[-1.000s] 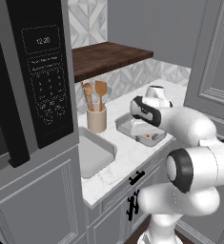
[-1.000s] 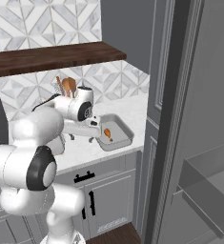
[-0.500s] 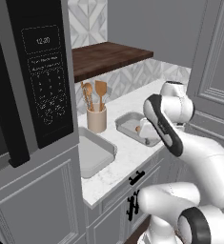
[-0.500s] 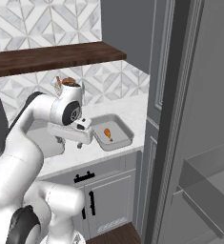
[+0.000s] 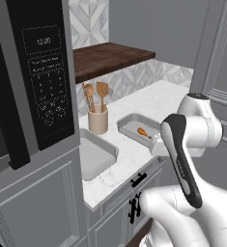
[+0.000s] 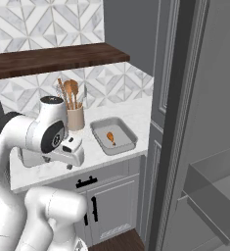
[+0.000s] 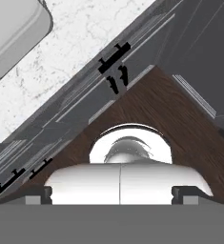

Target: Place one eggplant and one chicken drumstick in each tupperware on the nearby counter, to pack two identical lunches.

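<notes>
two tupperware [image 5: 139, 126] [image 5: 96, 155], one drumstick [image 5: 144, 132], one utensil cup [image 5: 98, 120]

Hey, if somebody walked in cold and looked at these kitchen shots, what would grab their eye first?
Probably the big white robot arm looming over the marbled counter, its gripper open at the counter's front edge. Next, the lone orange chicken drumstick lying in one grey tupperware tray, while the other tray beside the black microwave sits empty. Wooden utensils stand in a beige cup between the trays.
</notes>
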